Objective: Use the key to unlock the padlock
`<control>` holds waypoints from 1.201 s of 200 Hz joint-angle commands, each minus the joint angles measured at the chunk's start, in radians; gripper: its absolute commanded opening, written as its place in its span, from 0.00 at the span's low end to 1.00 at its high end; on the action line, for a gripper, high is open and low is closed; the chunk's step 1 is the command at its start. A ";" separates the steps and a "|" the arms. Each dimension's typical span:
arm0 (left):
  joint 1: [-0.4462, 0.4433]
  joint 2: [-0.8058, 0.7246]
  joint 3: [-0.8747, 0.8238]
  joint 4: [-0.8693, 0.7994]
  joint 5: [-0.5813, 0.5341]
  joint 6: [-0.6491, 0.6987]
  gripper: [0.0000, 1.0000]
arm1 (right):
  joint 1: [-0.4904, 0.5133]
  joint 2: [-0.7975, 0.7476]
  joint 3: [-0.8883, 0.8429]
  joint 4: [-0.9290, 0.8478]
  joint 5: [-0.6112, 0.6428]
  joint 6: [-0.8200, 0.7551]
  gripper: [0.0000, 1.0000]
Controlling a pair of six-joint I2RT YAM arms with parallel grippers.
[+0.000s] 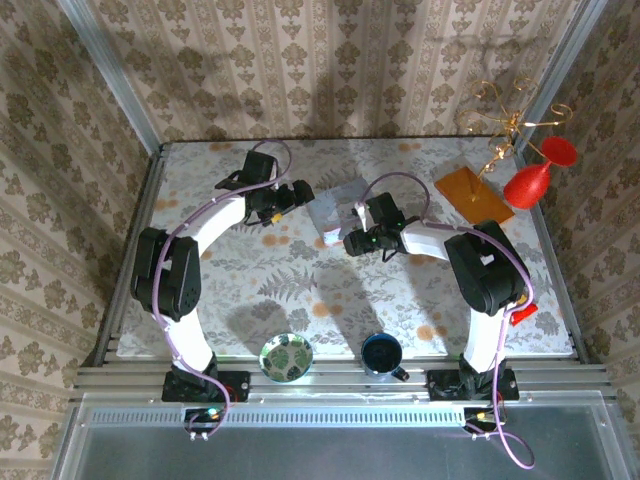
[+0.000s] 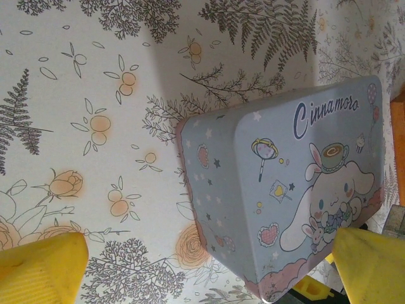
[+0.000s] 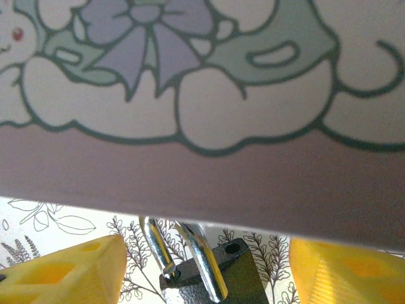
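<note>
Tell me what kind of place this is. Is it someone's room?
Probably not a real room, more a small robot test booth. Wallpapered panels stand in a metal frame, the left arm and right arm are bolted at the table edge, and a tin, bowl and cup sit about.

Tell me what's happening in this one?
Two robot arms are working around a lavender Cinnamoroll tin towards the far middle of the floral-covered table. The right tool is open, its yellow fingers on either side of the small dark padlock. The padlock sits right beside the tin's edge and is not gripped. The left tool is also open, poised at the tin from the opposite side. The unlocking itself already looks done.
</note>
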 commanded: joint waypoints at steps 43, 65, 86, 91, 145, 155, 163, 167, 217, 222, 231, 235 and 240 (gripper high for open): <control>0.012 -0.003 0.012 0.024 0.009 -0.035 1.00 | 0.046 0.008 -0.065 0.044 0.047 0.020 0.52; 0.012 -0.009 0.012 0.023 0.003 -0.037 1.00 | 0.051 0.012 -0.070 0.050 0.058 0.018 0.50; 0.009 -0.013 0.013 0.008 -0.005 -0.033 1.00 | 0.055 0.009 -0.075 0.050 0.065 0.015 0.50; 0.007 -0.015 0.012 0.002 -0.010 -0.029 1.00 | 0.057 0.006 -0.078 0.048 0.068 0.013 0.50; -0.036 -0.030 0.002 -0.060 -0.073 0.008 1.00 | 0.071 -0.043 -0.111 0.033 0.105 0.004 0.42; -0.051 -0.029 0.006 -0.075 -0.085 0.021 1.00 | 0.072 -0.051 -0.114 0.034 0.111 0.001 0.37; -0.054 -0.026 0.013 -0.092 -0.098 0.031 1.00 | 0.075 -0.056 -0.114 0.031 0.120 -0.002 0.32; -0.054 -0.024 0.015 -0.101 -0.107 0.036 1.00 | 0.075 -0.060 -0.113 0.031 0.122 -0.003 0.31; -0.172 0.006 0.076 -0.244 -0.251 0.126 0.93 | 0.107 -0.076 -0.048 -0.067 0.201 -0.061 0.12; -0.180 0.006 0.075 -0.254 -0.266 0.129 0.93 | 0.110 -0.077 -0.042 -0.079 0.209 -0.066 0.12; -0.190 0.002 0.064 -0.258 -0.281 0.129 0.93 | 0.115 -0.079 -0.037 -0.093 0.220 -0.070 0.12; -0.194 -0.001 0.057 -0.255 -0.284 0.126 0.93 | 0.115 -0.081 -0.036 -0.097 0.222 -0.071 0.12; -0.197 -0.006 0.046 -0.248 -0.283 0.121 0.91 | 0.115 -0.083 -0.035 -0.101 0.223 -0.071 0.11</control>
